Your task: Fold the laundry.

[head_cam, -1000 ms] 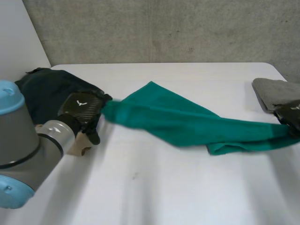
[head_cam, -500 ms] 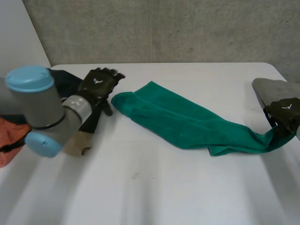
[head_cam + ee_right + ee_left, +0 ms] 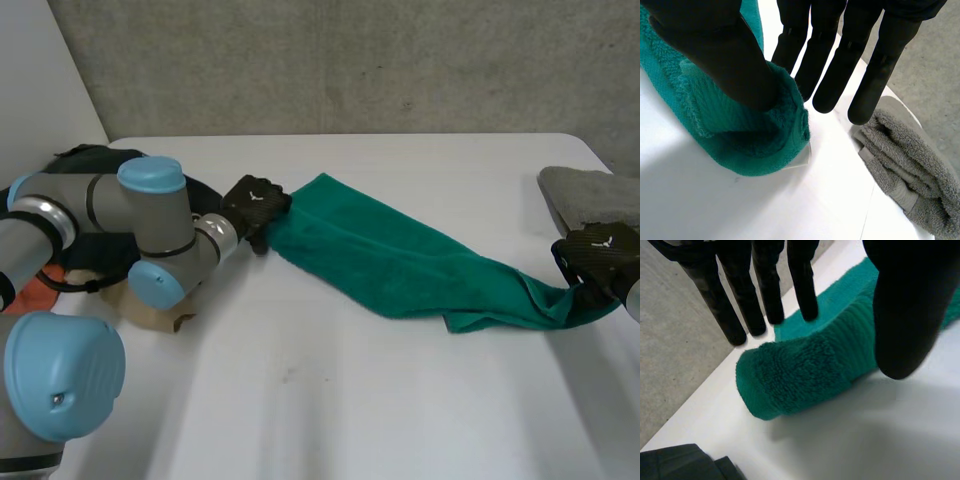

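Note:
A green towel (image 3: 400, 262) lies stretched in a long bunched strip across the white table (image 3: 330, 400). My left hand (image 3: 255, 203) is at its left end. In the left wrist view that rolled end (image 3: 790, 372) lies between the straight fingers (image 3: 772, 295) and the thumb (image 3: 905, 305), with a gap left, so the hand is open. My right hand (image 3: 598, 248) is at the towel's right end. There the thumb (image 3: 725, 45) sits in the towel's fold (image 3: 745, 145) and presses it toward the fingers (image 3: 830, 75).
A folded grey towel (image 3: 590, 195) lies at the table's right edge, just behind my right hand, and also appears as the grey towel (image 3: 905, 165). A dark garment (image 3: 85, 158), an orange cloth (image 3: 35, 290) and a tan piece (image 3: 160, 315) are heaped at the left, partly behind my left arm.
My left hand let go of the towel's left end, swung away, and has come back to that end with its fingers closing. The right hand shifted slightly left, keeping its end.

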Robot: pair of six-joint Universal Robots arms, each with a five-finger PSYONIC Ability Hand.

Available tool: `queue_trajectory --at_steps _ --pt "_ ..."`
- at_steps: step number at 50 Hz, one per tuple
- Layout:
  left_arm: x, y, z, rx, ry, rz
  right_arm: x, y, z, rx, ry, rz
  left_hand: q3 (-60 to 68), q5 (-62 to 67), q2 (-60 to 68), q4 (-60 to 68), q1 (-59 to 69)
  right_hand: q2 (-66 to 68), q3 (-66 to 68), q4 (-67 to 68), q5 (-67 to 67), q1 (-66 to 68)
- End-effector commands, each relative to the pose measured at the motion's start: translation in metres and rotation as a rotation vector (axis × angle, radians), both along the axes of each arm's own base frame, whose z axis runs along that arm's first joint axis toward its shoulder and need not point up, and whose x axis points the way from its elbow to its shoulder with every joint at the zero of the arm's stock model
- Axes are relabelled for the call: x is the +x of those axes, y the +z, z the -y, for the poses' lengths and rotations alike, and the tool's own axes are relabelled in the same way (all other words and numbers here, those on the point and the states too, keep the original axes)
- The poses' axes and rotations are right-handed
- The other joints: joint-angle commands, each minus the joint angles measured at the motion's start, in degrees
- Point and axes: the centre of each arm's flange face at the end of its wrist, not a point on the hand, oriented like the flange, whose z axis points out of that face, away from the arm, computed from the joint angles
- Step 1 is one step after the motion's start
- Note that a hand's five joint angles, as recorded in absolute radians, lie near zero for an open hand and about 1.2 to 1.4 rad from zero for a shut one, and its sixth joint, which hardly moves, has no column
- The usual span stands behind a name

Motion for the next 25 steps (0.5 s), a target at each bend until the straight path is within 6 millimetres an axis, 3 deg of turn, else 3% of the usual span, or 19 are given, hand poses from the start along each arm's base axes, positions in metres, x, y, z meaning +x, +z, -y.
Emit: queue_trajectory --at_steps 1,6,8,13,18,19,22,23,25 --pt "0.001 -0.010 0.010 -0.004 0.015 -0.045 -0.002 -0.002 0.000 0.003 -0.008 0.001 26.1 26.0 25.5 26.0 23.7 12.8 12.2 11.5 14.0 15.1" --pt "0.000 -0.016 0.015 -0.036 0.017 -0.054 -0.002 -0.002 -0.001 0.009 -0.011 0.001 33.9 33.8 33.2 33.7 31.4 12.8 12.2 11.5 14.0 15.1" --pt "-0.001 -0.014 0.016 -0.052 0.021 -0.050 -0.002 0.000 -0.002 0.004 -0.012 -0.001 45.1 45.0 44.5 44.9 42.6 12.8 12.2 11.5 14.0 15.1" --pt "-0.001 0.014 0.015 -0.121 0.106 -0.031 -0.004 0.012 0.002 -0.040 -0.017 -0.007 46.3 46.2 45.7 46.1 43.8 12.8 12.2 11.5 14.0 15.1" --pt "0.016 0.070 0.010 -0.202 0.212 -0.063 -0.004 0.041 0.012 -0.115 -0.018 -0.009 46.3 46.2 45.7 46.1 43.8 12.8 12.2 11.5 14.0 15.1" --pt "0.020 0.093 0.002 -0.230 0.213 -0.084 -0.003 0.053 0.014 -0.137 -0.014 -0.008 46.3 46.2 45.7 46.1 43.8 12.8 12.2 11.5 14.0 15.1" --pt "0.028 0.124 -0.016 -0.249 0.206 -0.105 -0.001 0.074 0.017 -0.165 -0.009 -0.004 46.3 46.2 45.7 46.1 43.8 12.8 12.2 11.5 14.0 15.1" --pt "0.034 0.143 -0.031 -0.256 0.203 -0.113 0.001 0.087 0.017 -0.173 -0.003 -0.004 46.3 46.2 45.7 46.1 43.8 12.8 12.2 11.5 14.0 15.1" --pt "0.040 0.160 -0.048 -0.265 0.200 -0.116 0.003 0.100 0.016 -0.173 0.005 -0.007 46.3 46.2 45.7 46.1 43.8 12.8 12.2 11.5 14.0 15.1"
